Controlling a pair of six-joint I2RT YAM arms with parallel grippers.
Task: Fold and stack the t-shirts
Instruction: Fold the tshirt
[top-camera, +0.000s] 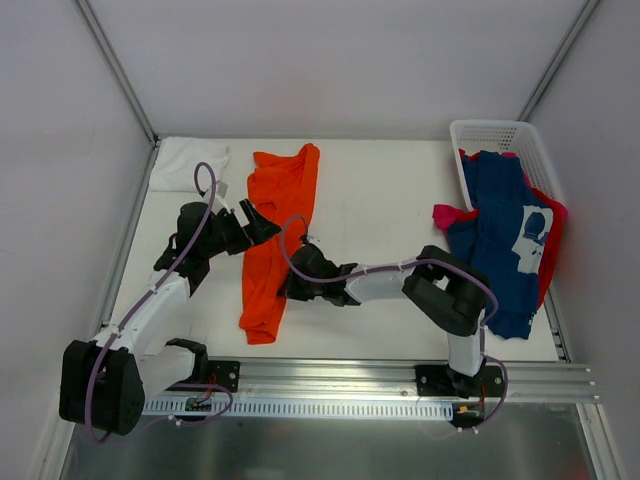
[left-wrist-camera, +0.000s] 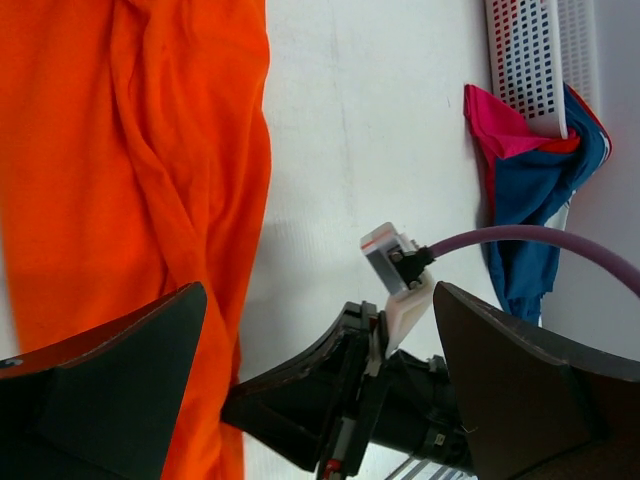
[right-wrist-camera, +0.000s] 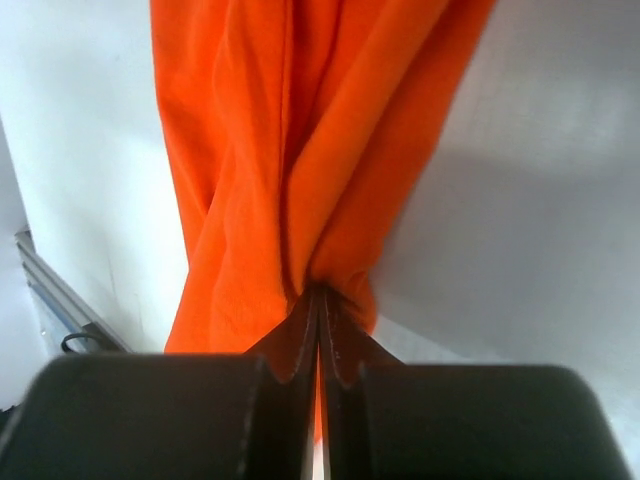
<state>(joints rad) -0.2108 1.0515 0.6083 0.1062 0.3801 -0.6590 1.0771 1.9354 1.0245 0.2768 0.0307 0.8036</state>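
Observation:
The orange t-shirt (top-camera: 278, 235) lies bunched in a long strip on the white table, running from the back toward the front edge. My right gripper (top-camera: 291, 286) is shut on its right edge (right-wrist-camera: 300, 130); in the right wrist view the jaws (right-wrist-camera: 318, 292) pinch a fold of orange cloth. My left gripper (top-camera: 262, 222) hovers open at the strip's left side, with nothing between its fingers (left-wrist-camera: 320, 290). A white t-shirt (top-camera: 187, 163) lies folded at the back left corner. The navy t-shirt with white print (top-camera: 500, 235) and the pink-red one (top-camera: 449, 215) spill out of the basket at the right.
The white lattice basket (top-camera: 497, 133) stands at the back right against the wall. White enclosure walls close in on the left, back and right. A metal rail (top-camera: 340, 375) runs along the near edge. Purple cables loop off both wrists.

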